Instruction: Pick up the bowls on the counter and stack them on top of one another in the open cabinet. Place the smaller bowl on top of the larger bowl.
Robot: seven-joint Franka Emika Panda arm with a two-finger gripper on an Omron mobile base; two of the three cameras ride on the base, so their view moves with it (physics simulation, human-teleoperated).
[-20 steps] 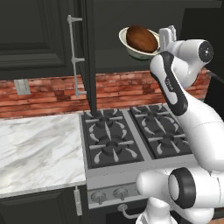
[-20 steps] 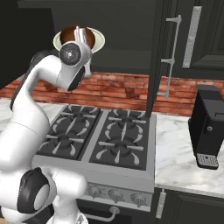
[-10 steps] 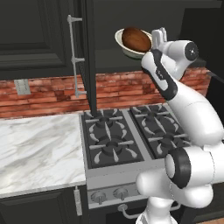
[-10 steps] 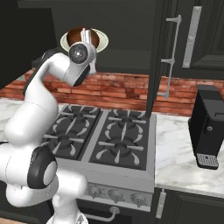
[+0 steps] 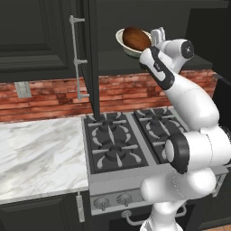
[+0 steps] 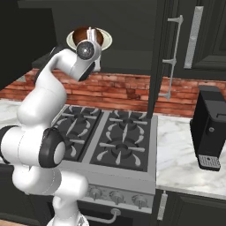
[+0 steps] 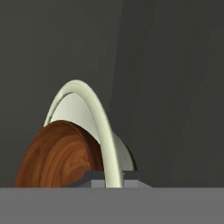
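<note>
Upper centre of frame: gripper [image 5: 155, 37] pinched on flared rim of glossy cream-green larger bowl [image 5: 127, 45], apparently tilted inside open cabinet [image 6: 132, 26]. Nested within: round reddish-brown wood-grain smaller bowl [image 7: 59, 155]. Below: gas stove [image 5: 122, 142].

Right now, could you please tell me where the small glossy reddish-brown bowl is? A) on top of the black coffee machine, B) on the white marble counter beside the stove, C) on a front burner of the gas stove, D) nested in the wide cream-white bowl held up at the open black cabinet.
D: the small glossy reddish-brown bowl sits inside the wide cream-white bowl, whose rim the gripper pinches, raised at the open black cabinet.
</note>
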